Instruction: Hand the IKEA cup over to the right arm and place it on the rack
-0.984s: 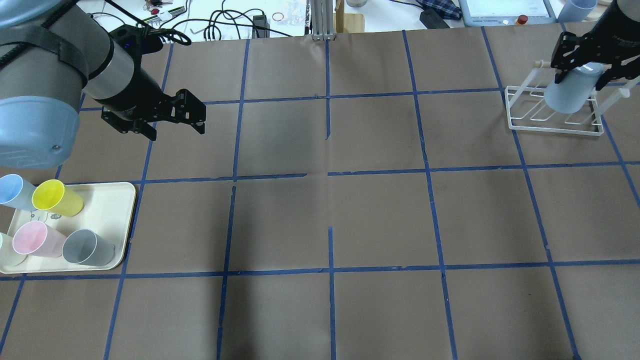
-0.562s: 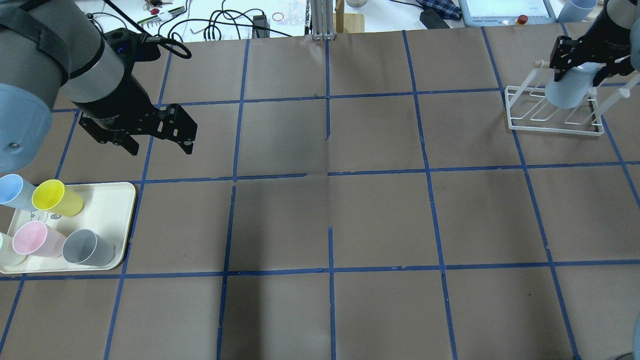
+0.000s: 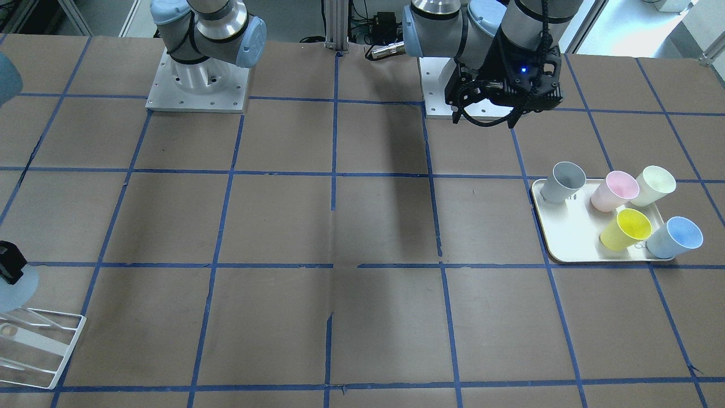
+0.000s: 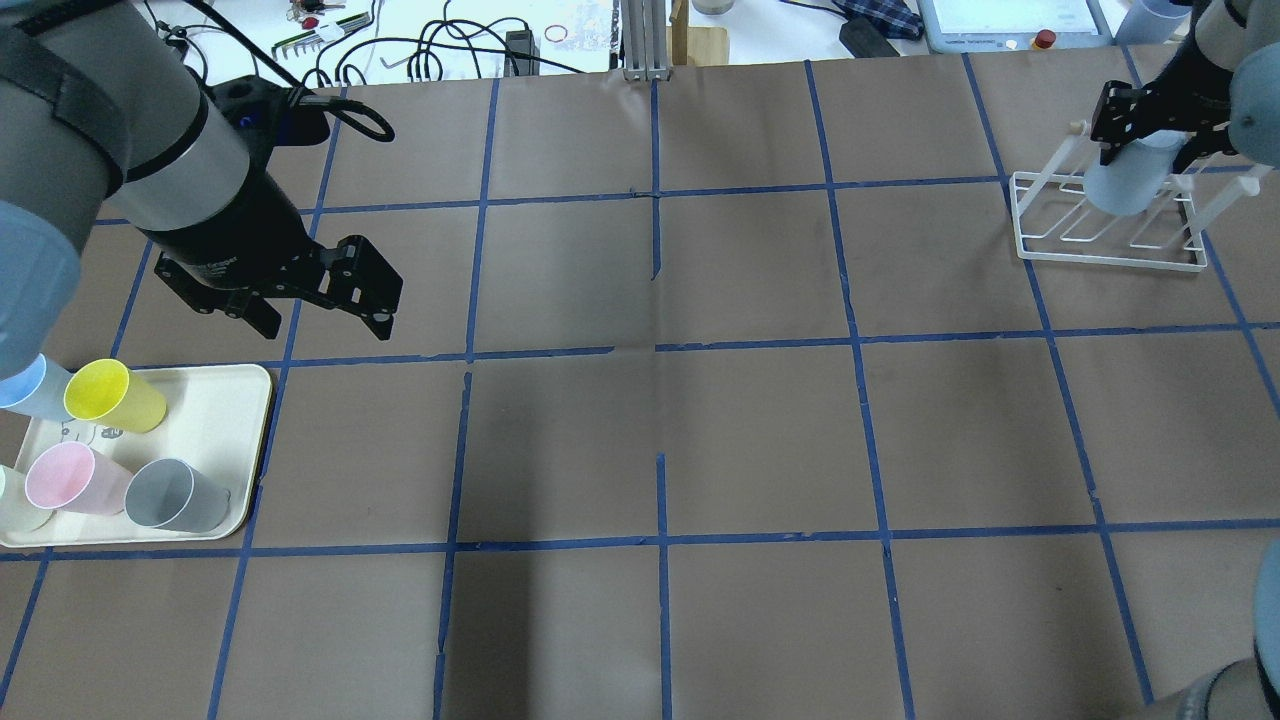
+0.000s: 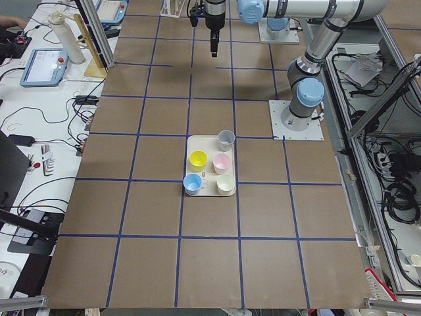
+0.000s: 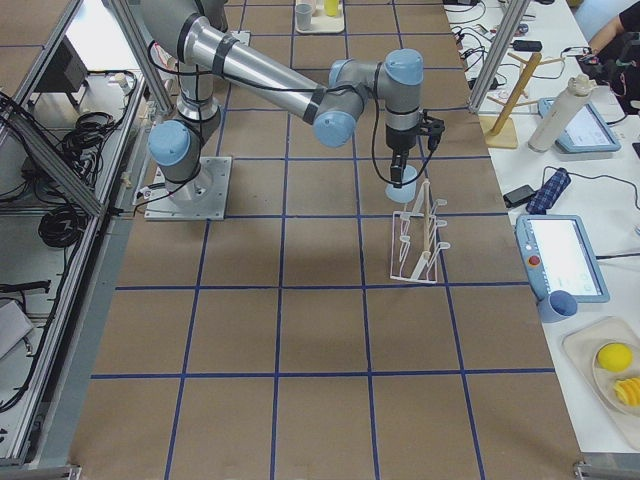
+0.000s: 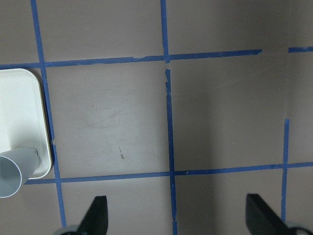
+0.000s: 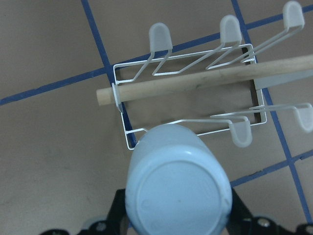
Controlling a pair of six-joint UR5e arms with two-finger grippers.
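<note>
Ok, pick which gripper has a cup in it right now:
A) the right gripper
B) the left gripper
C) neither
A: the right gripper is shut on the pale blue cup at the rack, while the left gripper is open and empty near the tray.

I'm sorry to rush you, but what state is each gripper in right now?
Left gripper: open, holding nothing.
Right gripper: shut on the IKEA cup, at the rack.
</note>
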